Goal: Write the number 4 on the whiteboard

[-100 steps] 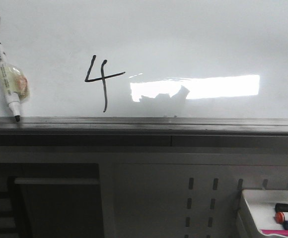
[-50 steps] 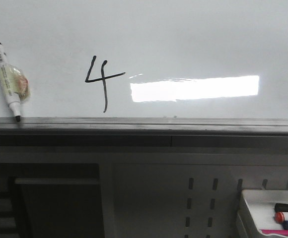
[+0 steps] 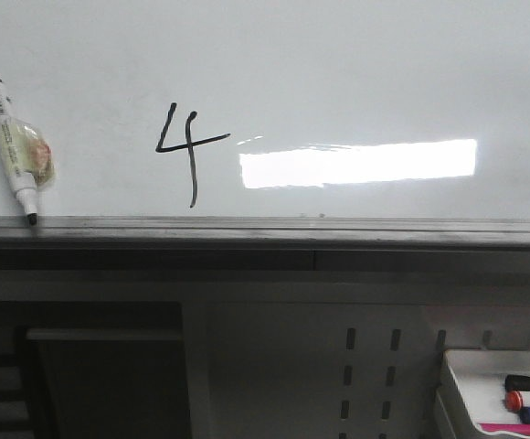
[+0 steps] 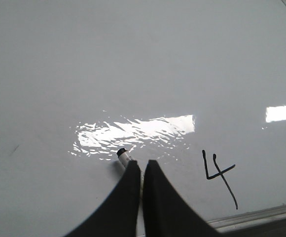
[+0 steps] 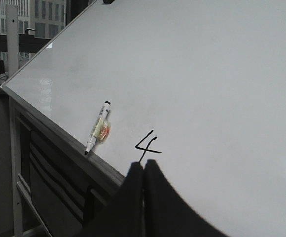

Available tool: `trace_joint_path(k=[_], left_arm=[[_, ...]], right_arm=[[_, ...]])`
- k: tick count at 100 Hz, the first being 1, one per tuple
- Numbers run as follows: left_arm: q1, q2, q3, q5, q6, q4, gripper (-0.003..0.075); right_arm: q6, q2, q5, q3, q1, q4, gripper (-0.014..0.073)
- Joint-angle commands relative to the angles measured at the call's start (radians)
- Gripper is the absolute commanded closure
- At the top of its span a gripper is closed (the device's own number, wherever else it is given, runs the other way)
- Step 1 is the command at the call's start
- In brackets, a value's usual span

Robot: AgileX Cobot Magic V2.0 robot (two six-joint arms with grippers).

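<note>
The number 4 [image 3: 193,155] is drawn in thin black line on the glossy whiteboard [image 3: 356,73], left of the middle. It also shows in the left wrist view [image 4: 222,173] and the right wrist view [image 5: 148,149]. A white marker [image 3: 11,146] with a black cap leans on the board at the far left, tip down on the grey rail [image 3: 338,229]. Neither gripper shows in the front view. My left gripper [image 4: 142,165] is shut and empty, and the marker's cap end [image 4: 124,156] peeks out behind it. My right gripper [image 5: 143,165] is shut and empty, in front of the 4's tail.
A white tray [image 3: 484,375] with several markers stands at the lower right below the board. A perforated panel and dark cabinet parts lie under the rail. A bright light reflection lies on the board right of the 4.
A dark shape at the top left corner and a dark reflection in the bright patch have gone from the front view. The marker and the 4 have not moved.
</note>
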Motion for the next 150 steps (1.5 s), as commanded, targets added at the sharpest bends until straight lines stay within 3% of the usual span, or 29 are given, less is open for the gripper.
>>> trace_joint_path(k=[1,55,65,82,108,128,150], left_arm=[[-0.003,-0.022,-0.019,-0.064,-0.009,0.007,0.0741],[-0.003,-0.022,-0.013,-0.037,-0.009,0.007,0.0741],[-0.001,-0.022,-0.013,-0.001,-0.003,-0.088,0.0741],[0.066,-0.022,-0.013,0.071,0.375,-0.328,0.0741],[0.323,-0.024,0.063,0.083,0.711,-0.730,0.0741],[0.414,-0.025,0.146,0.083,0.695,-0.678,0.0741],[0.427,-0.025,0.204,0.115,0.590,-0.633,0.0741]], right_arm=[[-0.002,-0.003,-0.080,-0.010,-0.006,-0.012,0.0659],[-0.002,-0.003,-0.077,-0.004,-0.006,-0.012,0.0659],[-0.002,-0.003,-0.077,-0.004,-0.006,-0.012,0.0659],[-0.002,-0.003,-0.077,-0.004,-0.006,-0.012,0.0659],[-0.002,-0.003,-0.077,-0.004,-0.006,-0.012,0.0659],[-0.002,-0.003,-0.077,-0.004,-0.006,-0.012,0.0659],[-0.002,-0.003,-0.077,-0.004,-0.006,-0.012,0.0659]])
